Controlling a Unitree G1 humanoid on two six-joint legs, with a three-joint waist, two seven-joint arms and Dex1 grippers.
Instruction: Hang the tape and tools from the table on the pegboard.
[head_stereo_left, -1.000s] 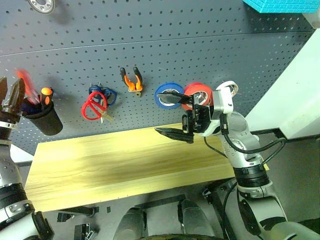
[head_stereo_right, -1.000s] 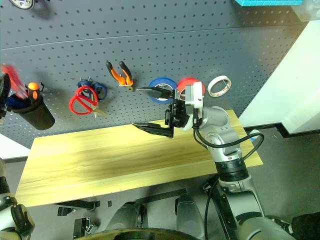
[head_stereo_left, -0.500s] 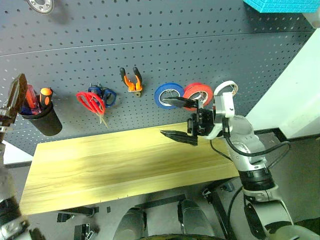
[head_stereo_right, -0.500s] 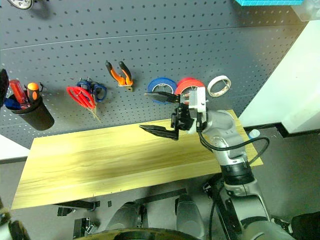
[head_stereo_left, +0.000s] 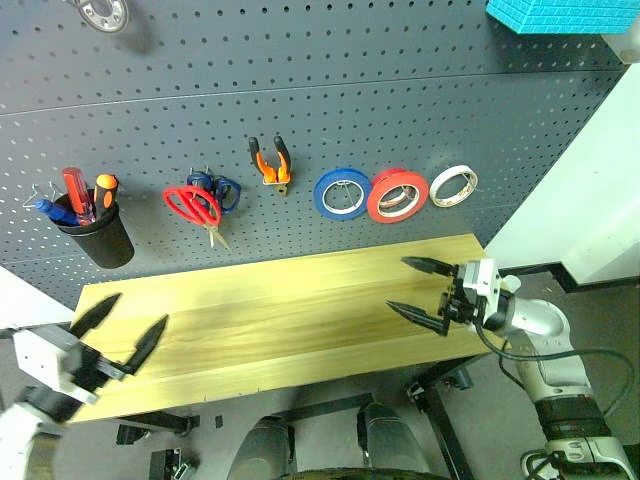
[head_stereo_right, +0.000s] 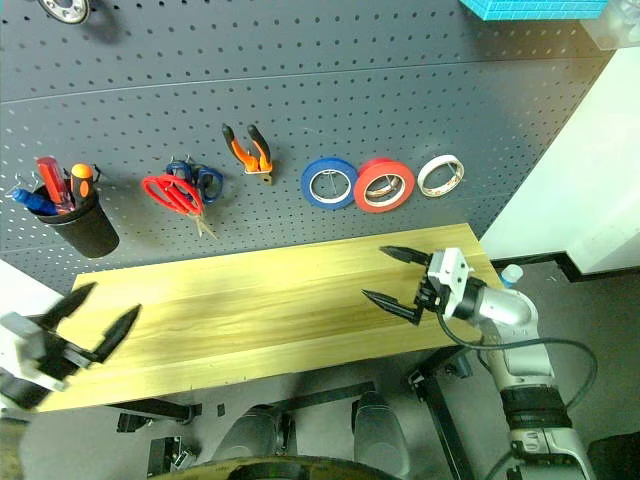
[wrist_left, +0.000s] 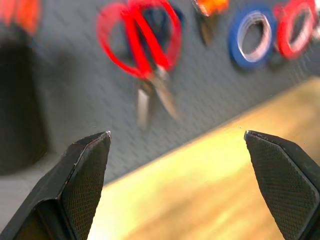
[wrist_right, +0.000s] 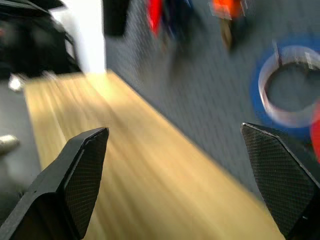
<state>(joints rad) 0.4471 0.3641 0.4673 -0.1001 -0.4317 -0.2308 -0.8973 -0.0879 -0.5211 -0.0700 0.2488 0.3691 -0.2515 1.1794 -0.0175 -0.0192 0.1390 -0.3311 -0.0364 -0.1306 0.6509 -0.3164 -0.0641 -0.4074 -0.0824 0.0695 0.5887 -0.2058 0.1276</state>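
Observation:
On the dark pegboard (head_stereo_left: 400, 100) hang the red tape (head_stereo_left: 397, 194), the orange-and-black pliers (head_stereo_left: 270, 162) and the red-handled scissors (head_stereo_left: 195, 207). The red-handled screwdriver (head_stereo_left: 76, 193) stands in a black cup (head_stereo_left: 100, 238) hooked to the board. The table (head_stereo_left: 270, 310) below carries nothing. My left gripper (head_stereo_left: 133, 318) is open and empty over the table's left end. Over its right end my right gripper (head_stereo_left: 400, 284) is also open and empty. The left wrist view looks between its fingertips (wrist_left: 90, 155) at the scissors (wrist_left: 142, 45).
A blue tape roll (head_stereo_left: 341, 192) and a white tape roll (head_stereo_left: 453, 186) hang beside the red tape. Blue-handled scissors (head_stereo_left: 222, 190) hang behind the red ones. An orange-handled screwdriver (head_stereo_left: 104, 190) shares the cup. A white wall (head_stereo_left: 590, 200) stands at the right.
Both arms have dropped from the pegboard to well above the table. The left gripper opened and left the red screwdriver in the cup. The scissors stopped swinging.

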